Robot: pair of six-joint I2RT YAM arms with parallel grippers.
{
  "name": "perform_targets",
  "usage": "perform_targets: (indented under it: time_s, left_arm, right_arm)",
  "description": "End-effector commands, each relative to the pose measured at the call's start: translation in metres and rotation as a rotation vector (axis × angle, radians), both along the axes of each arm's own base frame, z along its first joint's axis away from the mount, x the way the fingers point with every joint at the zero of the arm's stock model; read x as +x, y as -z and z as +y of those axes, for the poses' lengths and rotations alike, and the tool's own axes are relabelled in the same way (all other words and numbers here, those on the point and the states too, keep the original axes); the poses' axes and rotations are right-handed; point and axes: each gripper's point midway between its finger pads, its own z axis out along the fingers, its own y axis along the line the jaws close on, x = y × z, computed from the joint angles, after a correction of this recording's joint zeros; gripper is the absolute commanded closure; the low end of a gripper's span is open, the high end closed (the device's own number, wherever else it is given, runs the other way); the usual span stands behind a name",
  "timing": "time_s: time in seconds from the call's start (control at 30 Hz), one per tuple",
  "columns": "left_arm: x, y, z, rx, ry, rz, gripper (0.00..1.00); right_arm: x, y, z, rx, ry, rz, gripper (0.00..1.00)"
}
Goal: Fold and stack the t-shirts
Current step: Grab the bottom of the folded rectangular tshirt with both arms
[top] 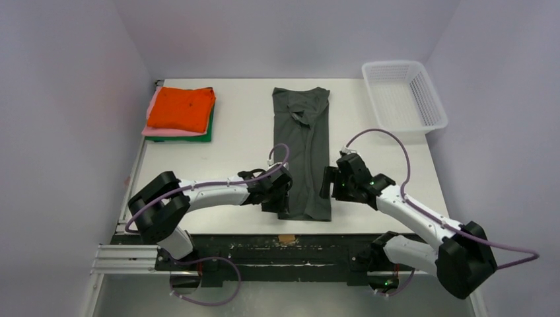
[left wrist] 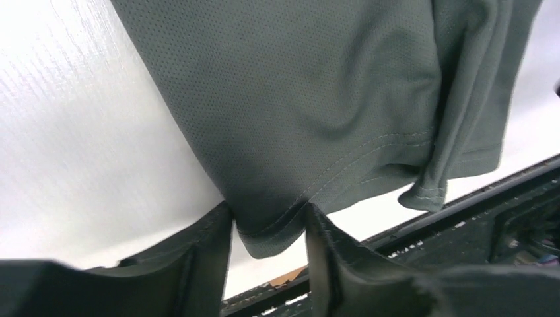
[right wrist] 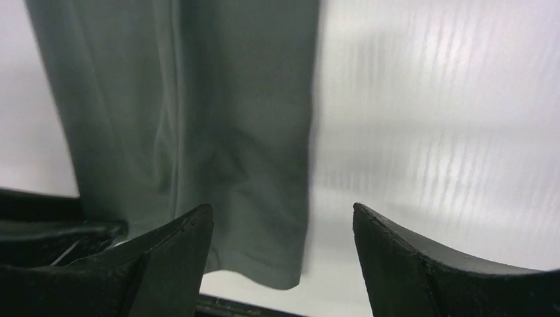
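A dark grey t-shirt (top: 304, 152), folded lengthwise into a long strip, lies flat down the middle of the white table. My left gripper (top: 280, 199) is at its near left corner. In the left wrist view the hem corner (left wrist: 267, 241) sits between my fingers, which stand partly apart and do not pinch it; the left gripper (left wrist: 267, 221) is open. My right gripper (top: 328, 186) is at the shirt's near right edge, wide open (right wrist: 282, 218), with the shirt's corner (right wrist: 264, 251) between the fingers. Folded orange (top: 181, 107), pink (top: 153, 131) and green (top: 209, 132) shirts are stacked at the back left.
A white plastic mesh basket (top: 404, 96) stands at the back right corner. The table's near edge with a black rail (top: 277, 251) runs just below the shirt's hem. Walls enclose the table on three sides.
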Motion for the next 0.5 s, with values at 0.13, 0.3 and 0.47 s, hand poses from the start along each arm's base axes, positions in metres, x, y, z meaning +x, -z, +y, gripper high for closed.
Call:
perform_targets:
  time_s: [0.13,0.3,0.47]
  left_arm:
    - [-0.01,0.014,0.018,0.142,-0.038,0.002,0.83]
    - [-0.017,0.011,0.025,0.138,-0.055,-0.01,1.0]
    - [-0.018,0.008,0.027,0.124,-0.069,-0.021,1.0]
  right_arm:
    - [-0.05,0.01,0.034,0.237,-0.071,0.097,0.35]
    - [-0.072,0.032,0.038,0.163,-0.122,0.178,0.42]
    - [-0.084,0.046,0.032,0.074,-0.113,0.221,0.61]
